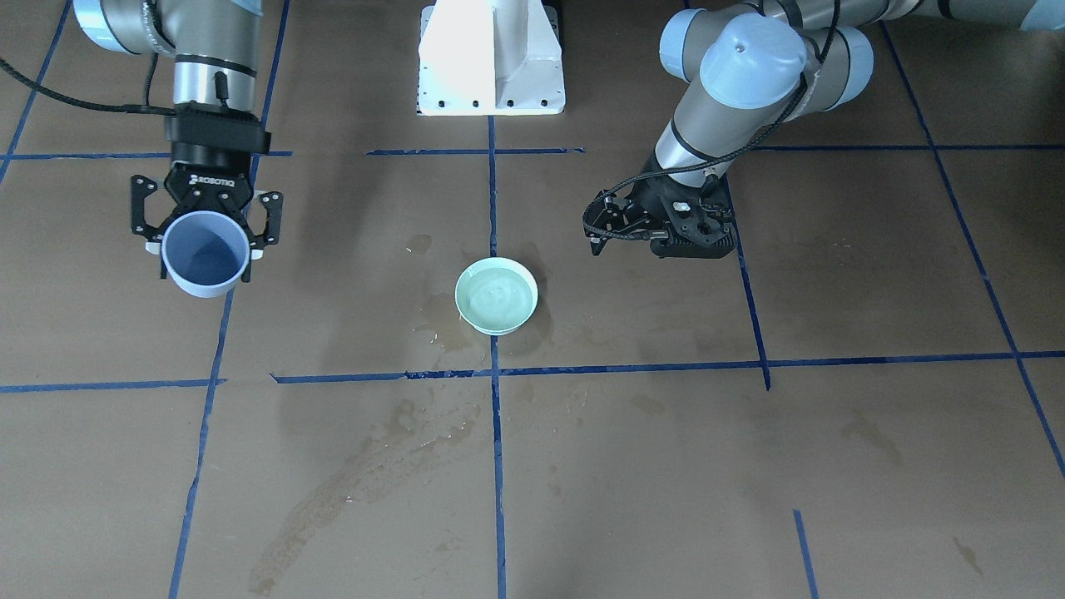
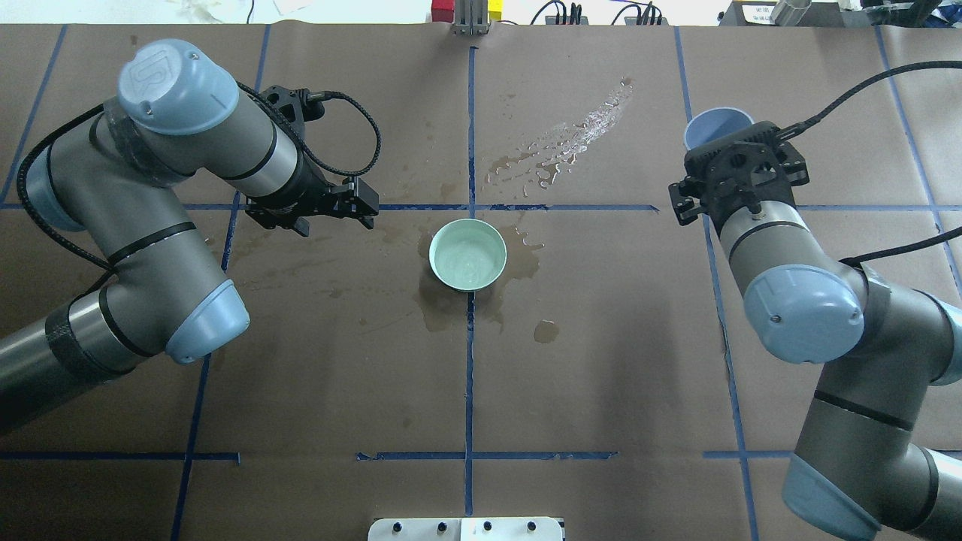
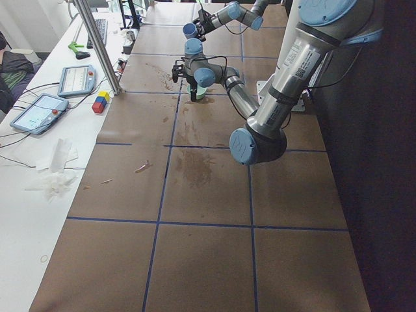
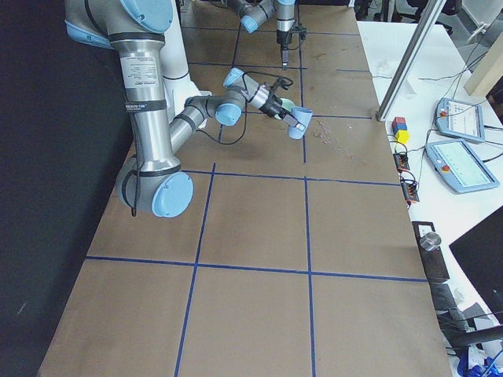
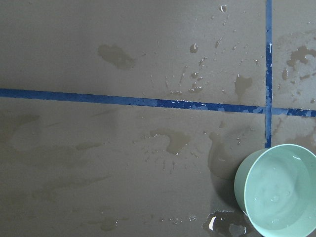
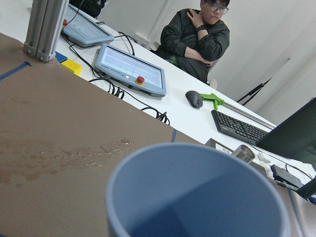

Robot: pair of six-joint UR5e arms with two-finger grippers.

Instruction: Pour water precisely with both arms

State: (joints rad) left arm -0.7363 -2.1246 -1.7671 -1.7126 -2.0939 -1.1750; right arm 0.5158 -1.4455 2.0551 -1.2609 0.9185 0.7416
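A pale green bowl [image 1: 497,295] stands on the brown table near the centre; it also shows in the overhead view [image 2: 467,254] and the left wrist view [image 5: 279,190]. Water [image 5: 276,200] shimmers faintly inside it. My right gripper [image 1: 205,249] is shut on a blue cup [image 1: 205,263], held above the table and tipped on its side, well away from the bowl. The cup also shows in the overhead view [image 2: 718,124] and the right wrist view [image 6: 197,192]. I cannot tell whether the cup holds water. My left gripper [image 1: 592,237] hovers beside the bowl, empty, and is open.
A glossy streak of spilled water [image 2: 582,131] lies beyond the bowl, with brownish wet blotches [image 2: 443,304] around it. The white pedestal [image 1: 491,58] stands at the robot's side. Tablets [image 4: 460,161] and a seated person [image 6: 197,37] are beyond the far edge.
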